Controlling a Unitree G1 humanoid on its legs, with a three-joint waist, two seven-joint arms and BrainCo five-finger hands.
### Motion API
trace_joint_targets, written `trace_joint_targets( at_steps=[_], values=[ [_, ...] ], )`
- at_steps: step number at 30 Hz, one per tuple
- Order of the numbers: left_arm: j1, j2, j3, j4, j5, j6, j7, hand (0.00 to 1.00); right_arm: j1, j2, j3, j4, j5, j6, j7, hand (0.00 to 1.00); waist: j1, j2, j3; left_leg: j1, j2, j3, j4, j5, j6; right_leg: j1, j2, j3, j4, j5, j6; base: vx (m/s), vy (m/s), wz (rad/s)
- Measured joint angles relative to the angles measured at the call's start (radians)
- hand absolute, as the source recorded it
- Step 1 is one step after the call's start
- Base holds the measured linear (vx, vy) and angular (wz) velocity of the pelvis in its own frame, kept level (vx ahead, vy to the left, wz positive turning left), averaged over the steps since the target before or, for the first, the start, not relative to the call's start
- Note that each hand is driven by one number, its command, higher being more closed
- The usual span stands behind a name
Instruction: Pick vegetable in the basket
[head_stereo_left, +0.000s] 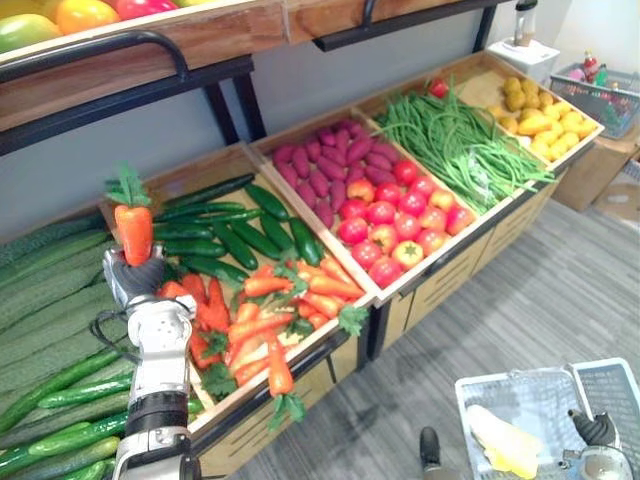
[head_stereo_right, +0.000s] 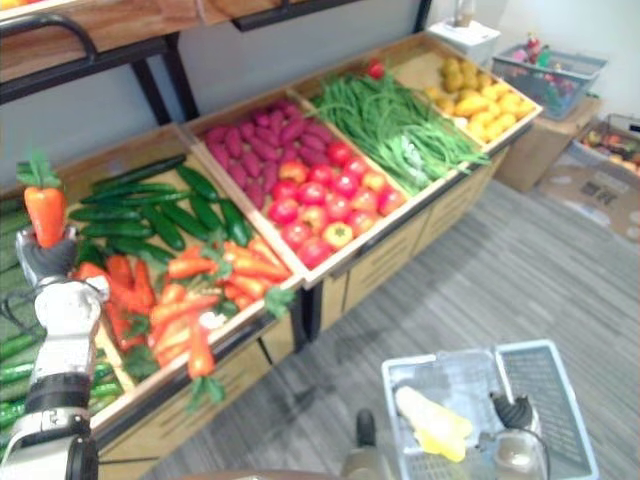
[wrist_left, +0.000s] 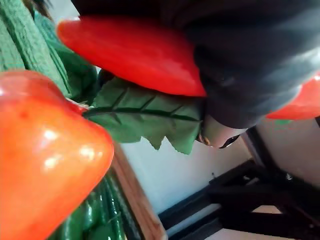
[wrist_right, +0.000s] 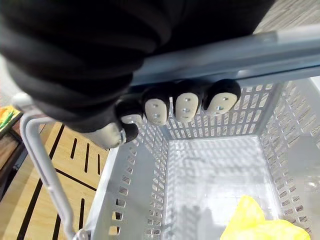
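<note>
Holding a carrot (head_stereo_left: 134, 232) upright by its lower end, the left hand (head_stereo_left: 133, 280) has its fingers curled round the vegetable, leafy top uppermost. The carrot is clear of the carrot pile (head_stereo_left: 270, 310), above the left edge of that crate in the wooden stand (head_stereo_left: 300, 352).

The right hand (wrist_right: 185, 107) has its fingers wrapped over the handle (wrist_right: 225, 55) of the grey basket (head_stereo_left: 500, 390). The basket hangs in front of the stand, well apart from the carrot, with a yellow item (head_stereo_left: 505, 440) inside.

Step in hand, as judged: pick complete, transfer pending. The next move calls for carrying the carrot past the stand's front edge, positioning it over the basket opening clear of the handle, then releasing.
</note>
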Motion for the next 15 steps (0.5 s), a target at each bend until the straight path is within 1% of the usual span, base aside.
trace_joint_targets(
  at_steps=[1,3,5,6,8,9,10,11,13,14,15],
  values=[
    [-0.003,-0.001,0.000,-0.010,-0.030,-0.001,0.012,1.00,-0.002,0.000,0.012,0.000,0.000,0.000,0.000,1.00,-0.007,0.000,0.000,-0.001,0.000,-0.007,0.000,0.000,0.000,0.001,-0.001,-0.006,0.000,0.000,0.000,0.00,0.000,0.08],
    [-0.004,-0.002,0.001,-0.035,-0.040,-0.010,0.015,1.00,-0.004,0.000,0.016,0.000,0.000,0.000,0.000,1.00,-0.017,0.000,0.000,-0.001,-0.001,-0.018,0.000,0.000,0.001,0.001,-0.004,-0.014,0.000,0.000,0.000,0.02,-0.017,0.10],
    [-0.004,-0.002,0.002,-0.080,-0.075,-0.013,0.025,1.00,-0.003,0.000,0.016,0.000,0.000,0.000,0.000,1.00,-0.019,0.000,0.000,0.000,-0.004,-0.019,0.000,0.000,0.001,0.003,-0.007,-0.014,0.000,0.000,0.000,0.01,-0.017,0.02],
    [-0.005,-0.002,0.002,-0.093,-0.074,-0.016,0.030,1.00,-0.003,0.000,0.016,0.000,0.000,0.000,0.000,1.00,-0.019,0.000,0.000,0.000,-0.006,-0.019,0.000,0.000,0.001,0.003,-0.009,-0.014,0.000,0.000,0.000,0.00,0.000,0.00],
    [-0.008,-0.002,0.003,-0.135,-0.077,-0.029,0.039,1.00,-0.002,0.000,0.016,0.004,0.000,0.000,0.000,1.00,-0.020,0.000,0.000,-0.001,-0.011,-0.021,0.000,0.000,0.002,0.004,-0.014,-0.014,0.000,0.000,0.000,-0.02,-0.014,0.01],
    [-0.016,-0.011,0.005,-0.160,-0.106,-0.042,0.046,1.00,-0.001,0.000,0.016,0.014,0.000,0.000,0.000,1.00,-0.018,-0.003,-0.002,-0.005,-0.012,-0.022,0.001,0.000,0.003,0.006,-0.015,-0.011,0.000,0.000,0.000,-0.04,-0.027,0.03],
    [-0.023,-0.020,0.011,-0.172,-0.119,-0.050,0.051,1.00,-0.001,0.000,0.016,0.020,0.000,0.000,0.000,1.00,-0.017,-0.004,-0.002,-0.006,-0.012,-0.023,0.001,0.000,0.005,0.006,-0.016,-0.011,0.000,0.000,0.000,-0.05,-0.047,0.05],
    [-0.038,-0.040,0.021,-0.199,-0.115,-0.056,0.072,1.00,-0.001,0.001,0.016,0.028,0.000,0.000,0.000,1.00,-0.016,-0.008,-0.005,-0.010,-0.012,-0.026,0.004,0.000,0.005,0.005,-0.016,-0.010,0.000,0.000,0.000,-0.03,-0.040,0.06],
    [-0.042,-0.044,0.020,-0.210,-0.146,-0.071,0.072,1.00,0.000,0.001,0.017,0.029,0.000,0.000,0.000,1.00,-0.017,-0.009,-0.005,-0.016,-0.011,-0.030,0.010,0.000,0.005,0.004,-0.016,-0.009,0.000,0.000,0.000,-0.03,-0.051,0.05],
    [-0.043,-0.049,0.020,-0.224,-0.183,-0.073,0.071,1.00,-0.001,0.001,0.017,0.029,0.000,0.000,0.000,1.00,-0.017,-0.010,-0.005,-0.019,-0.010,-0.031,0.012,0.000,0.005,0.002,-0.016,-0.009,0.000,0.000,0.000,-0.02,-0.050,0.03],
    [-0.044,-0.052,0.020,-0.230,-0.167,-0.066,0.074,1.00,-0.001,0.001,0.017,0.029,0.000,0.000,0.000,1.00,-0.017,-0.010,-0.005,-0.019,-0.010,-0.032,0.013,0.000,0.005,0.002,-0.016,-0.011,0.000,0.000,0.000,-0.02,-0.040,0.01]
  ],
)
